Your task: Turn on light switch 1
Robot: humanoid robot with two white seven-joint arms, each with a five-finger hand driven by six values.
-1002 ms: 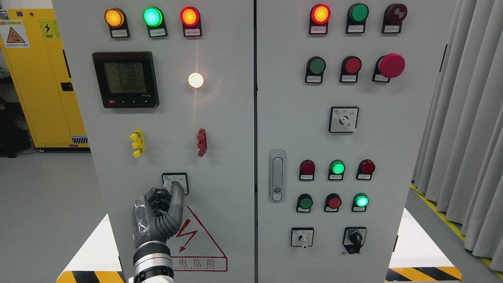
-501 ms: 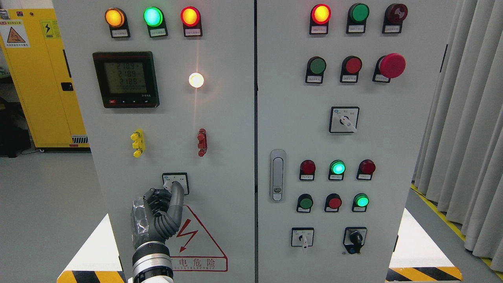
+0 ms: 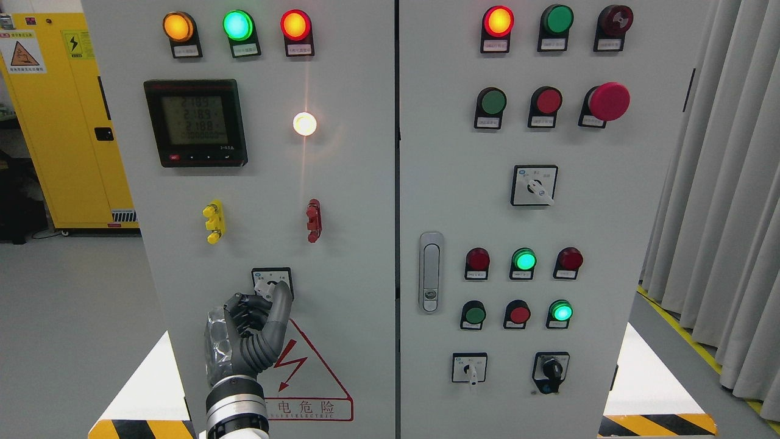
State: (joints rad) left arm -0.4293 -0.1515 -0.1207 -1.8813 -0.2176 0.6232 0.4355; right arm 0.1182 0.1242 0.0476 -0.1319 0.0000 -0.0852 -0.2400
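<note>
Left hand (image 3: 247,332) rises from the panel's (image 3: 353,183) bottom edge, thumb and fingers closed on the knob of the switch (image 3: 272,282) low on the left door. White lamp (image 3: 304,124) glows above.

A pale grey control cabinet (image 3: 353,201) was seen dotted with colour: an amber lamp (image 3: 178,27), a green lamp (image 3: 237,25) and a red lamp (image 3: 295,25) were lit along the top left, and a white lamp (image 3: 304,124) glowed below. A black-framed meter (image 3: 195,122) was shown with a grey-green screen. A yellow terminal (image 3: 213,222) and a red terminal (image 3: 313,220) were pictured beneath. A large red mushroom button (image 3: 608,101) was seen at right. A red-outlined warning triangle (image 3: 311,366) was partly covered by the dark grey and silver left hand (image 3: 247,332). A yellow locker (image 3: 67,122), grey curtains (image 3: 725,201) and black-and-yellow floor stripes (image 3: 658,425) were visible.
</note>
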